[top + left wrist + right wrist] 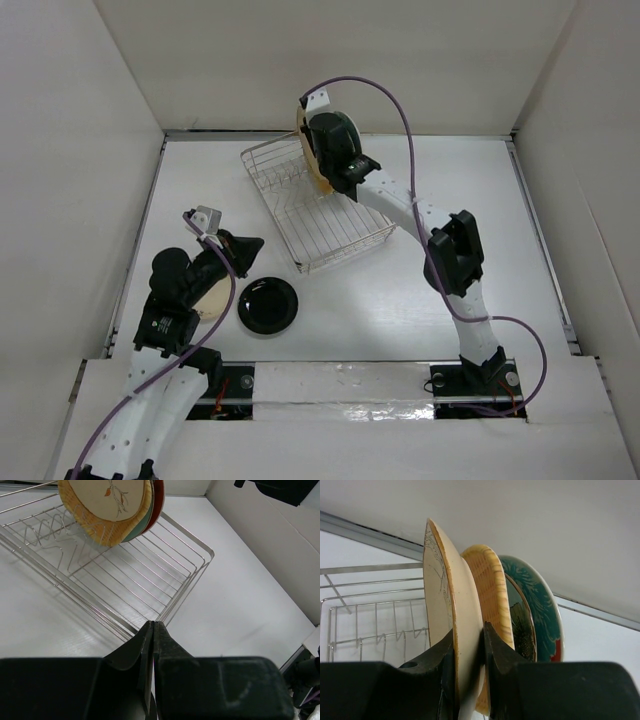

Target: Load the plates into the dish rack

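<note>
The right pincer (468,641) is clamped on the rim of the tan floral plate (451,605), one finger on its face and the other on its back, and holds it upright on edge over the far end of the dish rack (330,235). Just behind that plate, on the side of the pincer's outer finger, stands the bamboo-coloured plate (491,587), very close to it. Beyond that come the green plate (520,622) and the red patterned plate (544,605), all upright and packed together in one row. Whether the gripped plate's lower edge rests between the tines cannot be told, since the pincer's fingers hide it. To the other side of this pincer the rack's wires and low tines stand bare. The left pincer (152,629) has its fingers pressed together with nothing between them, and it hangs above the table (400,300). The near corner of the rack lies just ahead of its tips, and the row of standing plates is farther ahead, at the rack's opposite end. The glossy black plate (268,303) lies flat on the table near this pincer, on the side toward the arm bases. A pale plate (211,299) lies behind the pincer, mostly hidden under the left arm's wrist.
</note>
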You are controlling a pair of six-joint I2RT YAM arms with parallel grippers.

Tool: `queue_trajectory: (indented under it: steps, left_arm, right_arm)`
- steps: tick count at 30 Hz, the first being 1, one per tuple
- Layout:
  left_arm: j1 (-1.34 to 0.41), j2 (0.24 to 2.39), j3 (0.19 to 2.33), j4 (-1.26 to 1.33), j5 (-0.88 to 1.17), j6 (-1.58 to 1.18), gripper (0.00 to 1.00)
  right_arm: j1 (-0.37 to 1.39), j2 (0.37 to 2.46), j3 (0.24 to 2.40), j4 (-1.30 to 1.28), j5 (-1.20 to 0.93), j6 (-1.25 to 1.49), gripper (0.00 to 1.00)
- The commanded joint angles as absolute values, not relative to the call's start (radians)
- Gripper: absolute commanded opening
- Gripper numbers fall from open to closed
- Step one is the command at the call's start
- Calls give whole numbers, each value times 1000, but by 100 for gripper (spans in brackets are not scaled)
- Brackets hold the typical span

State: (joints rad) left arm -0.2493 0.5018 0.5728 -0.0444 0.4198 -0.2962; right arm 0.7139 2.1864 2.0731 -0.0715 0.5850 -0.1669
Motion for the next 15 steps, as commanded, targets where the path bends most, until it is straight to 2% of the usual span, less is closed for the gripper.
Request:
queue_trajectory:
  steps: [1, 15]
  left_arm:
    - [-255, 508, 603, -17, 411, -278, 0]
    - [-255, 517, 603, -14, 411, -279, 4]
  right_arm:
    - [693, 2109, 2118, 107, 612, -166, 0]
    - [693, 2140, 1933, 115, 526, -26, 0]
